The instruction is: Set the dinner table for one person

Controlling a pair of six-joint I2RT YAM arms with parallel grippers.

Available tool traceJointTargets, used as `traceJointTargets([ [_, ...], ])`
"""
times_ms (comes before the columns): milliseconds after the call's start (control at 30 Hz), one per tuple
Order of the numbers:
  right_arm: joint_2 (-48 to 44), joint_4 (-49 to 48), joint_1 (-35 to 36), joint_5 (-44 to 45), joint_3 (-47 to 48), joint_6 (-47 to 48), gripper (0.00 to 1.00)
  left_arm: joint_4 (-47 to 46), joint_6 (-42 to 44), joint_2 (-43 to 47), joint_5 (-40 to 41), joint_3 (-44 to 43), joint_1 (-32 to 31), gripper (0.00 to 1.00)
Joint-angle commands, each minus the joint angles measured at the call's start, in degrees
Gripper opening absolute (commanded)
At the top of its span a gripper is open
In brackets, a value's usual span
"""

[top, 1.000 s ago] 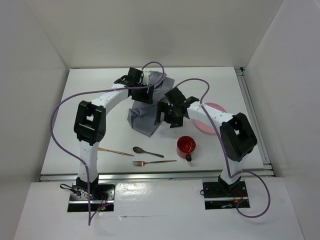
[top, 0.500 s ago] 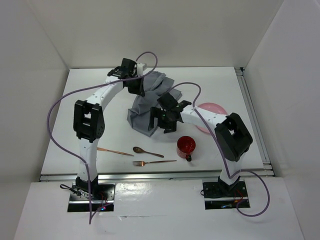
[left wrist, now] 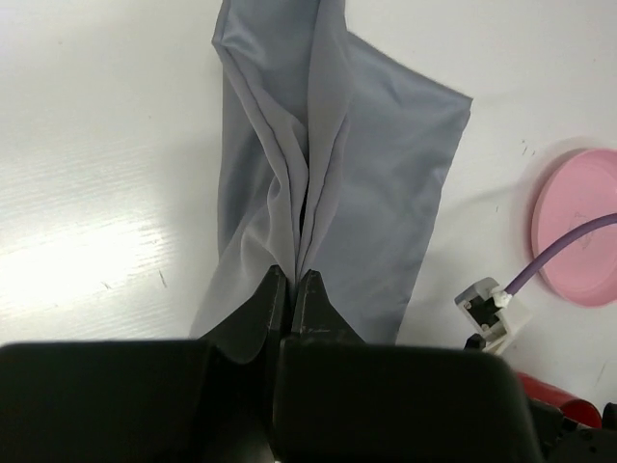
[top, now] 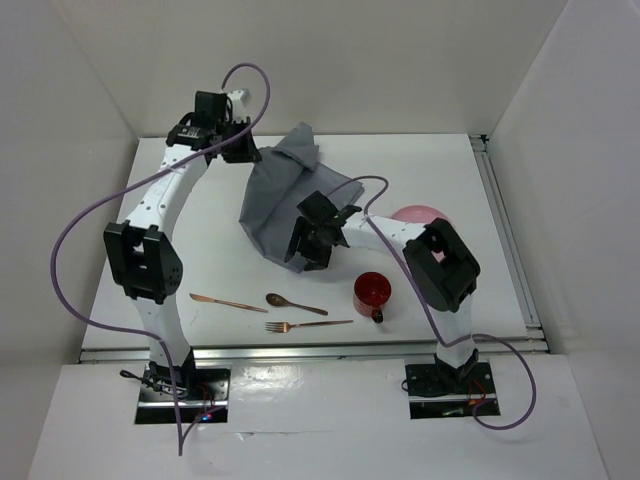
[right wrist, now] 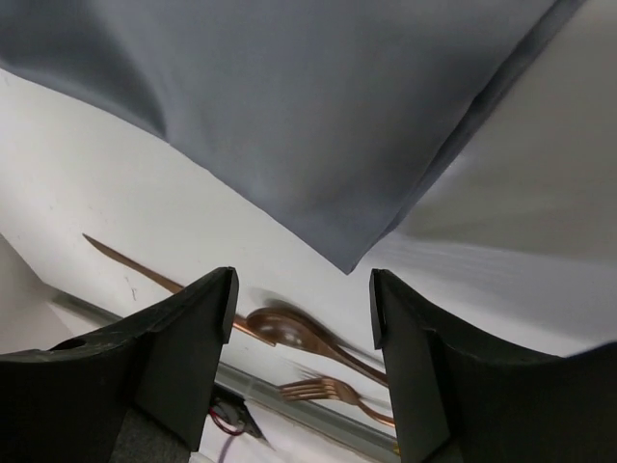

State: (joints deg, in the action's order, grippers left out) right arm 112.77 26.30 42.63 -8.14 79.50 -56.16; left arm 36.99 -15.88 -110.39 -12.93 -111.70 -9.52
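Observation:
The grey cloth mat point(top: 285, 195) lies stretched over the middle of the white dinner table point(top: 150, 300). My left gripper point(top: 245, 150) is shut on the mat's far edge, and the cloth point(left wrist: 366, 145) fans out from the pinched jaws point(left wrist: 292, 280). My right gripper point(top: 305, 252) is open at the mat's near corner. In the right wrist view, that corner of the cloth point(right wrist: 308, 116) ends just beyond the fingertips point(right wrist: 301, 280), with nothing between them.
A copper knife point(top: 228, 301), spoon point(top: 295, 303) and fork point(top: 308, 325) lie near the front edge. A red mug point(top: 372, 292) stands to their right. A pink plate point(top: 420, 213) sits partly under the right arm. White walls close in three sides.
My left gripper shut on the mat and pulled its far edge back and left, spreading the bunched cloth. My right gripper slid left to the near corner, its jaws narrowing.

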Motion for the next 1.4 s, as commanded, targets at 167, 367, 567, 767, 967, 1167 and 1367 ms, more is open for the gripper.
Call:
traceJointTargets([
  [167, -0.1, -5.5, 2.6, 3.0, -4.3, -12.4, 0.68, -3.9, -4.1, 3.7, -1.9, 6.5, 1.6, 0.00],
  [367, 0.3, -8.8, 3.2, 8.8, -7.9, -18.2, 0.68, -4.7, -5.1, 4.3, -2.5, 7.6, 2.7, 0.00],
  [567, 2.4, -7.5, 3.2, 13.8, -5.2, -20.9, 0.51, -4.7, -5.7, 4.8, -3.0, 8.2, 3.2, 0.00],
  [767, 1.7, -4.2, 2.7, 19.1, -2.7, -20.8, 0.00, -4.7, -7.1, 4.8, -4.0, 8.2, 4.8, 0.00],
  [967, -10.5, -5.1, -4.6, 19.0, -4.1, -7.1, 0.00, -1.7, -13.9, 5.4, -9.7, 3.9, 11.4, 0.00],
  [1167, -23.8, -2.4, -11.8, 20.3, -2.9, 8.8, 0.00, -6.5, -23.7, 11.9, -22.9, 11.3, 20.1, 0.00],
  [1367, -33.4, 4.4, -9.9, 23.3, -5.6, 11.1, 0.00, -9.8, -26.4, 30.5, -20.3, 34.5, 18.7, 0.00],
])
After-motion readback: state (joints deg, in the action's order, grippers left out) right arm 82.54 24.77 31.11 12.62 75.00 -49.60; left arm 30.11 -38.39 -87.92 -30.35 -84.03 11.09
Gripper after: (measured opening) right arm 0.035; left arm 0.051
